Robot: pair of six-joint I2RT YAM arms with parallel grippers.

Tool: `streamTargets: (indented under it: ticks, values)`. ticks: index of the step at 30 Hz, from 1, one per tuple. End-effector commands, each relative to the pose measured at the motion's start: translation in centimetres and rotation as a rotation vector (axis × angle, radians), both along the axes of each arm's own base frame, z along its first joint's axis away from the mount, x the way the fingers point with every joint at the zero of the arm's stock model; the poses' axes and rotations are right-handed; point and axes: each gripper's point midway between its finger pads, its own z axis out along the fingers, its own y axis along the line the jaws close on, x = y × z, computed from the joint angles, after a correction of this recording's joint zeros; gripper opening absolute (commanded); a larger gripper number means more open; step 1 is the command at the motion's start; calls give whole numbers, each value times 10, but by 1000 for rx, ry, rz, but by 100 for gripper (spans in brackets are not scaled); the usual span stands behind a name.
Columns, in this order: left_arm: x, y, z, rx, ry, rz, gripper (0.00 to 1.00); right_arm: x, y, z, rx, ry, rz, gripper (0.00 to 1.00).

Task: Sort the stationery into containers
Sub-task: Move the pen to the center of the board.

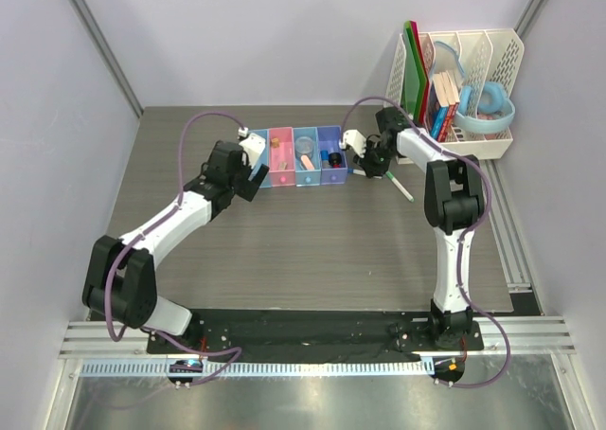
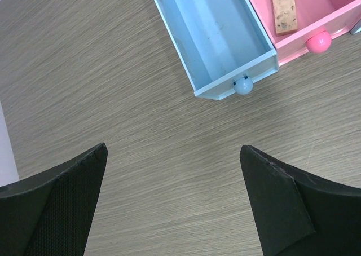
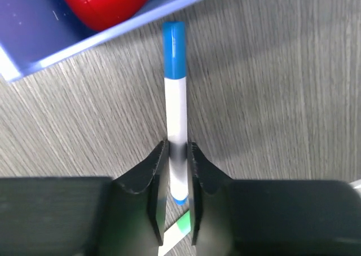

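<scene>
R gripper [image 3: 177,154] is clamping blue-capped pen [image 3: 175,98] on table [image 3: 282,98], cap at 12 o'clock beside violet bin [image 3: 113,33]. Pick step, I reckon; next needs lift + carry over bin. L gripper [image 2: 173,151] is hovering, jaws apart.

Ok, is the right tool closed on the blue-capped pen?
Shut: the right tool has both fingers pressed against the blue-capped pen, no gap showing.
</scene>
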Motion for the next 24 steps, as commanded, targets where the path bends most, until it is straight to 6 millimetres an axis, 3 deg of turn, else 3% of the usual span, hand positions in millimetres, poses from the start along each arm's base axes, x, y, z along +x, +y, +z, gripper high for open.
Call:
streamTargets:
  ticks: [1, 6, 7, 14, 17, 21, 24]
  values:
    - [3, 1, 32, -27, -73, 11, 100, -51, -7, -36, -42, 171, 8, 19]
    - [0, -2, 39, -47, -74, -5, 100, -78, -13, -33, -50, 227, -35, 15]
    - [-1, -4, 39, -51, -69, -15, 100, -80, -13, -25, -46, 220, -48, 15]
    - [-12, -9, 40, -77, -48, -53, 100, -138, -26, -9, -77, 277, -42, 15]
    - [-17, -10, 42, -88, -43, -69, 100, -163, -22, -5, -82, 315, -20, 15]
    - [-32, -19, 39, -116, 5, -138, 100, -187, 1, 7, -76, 310, 34, 15]
    - [-42, -21, 37, -122, 31, -175, 100, -201, 30, 8, -67, 313, 77, 15]
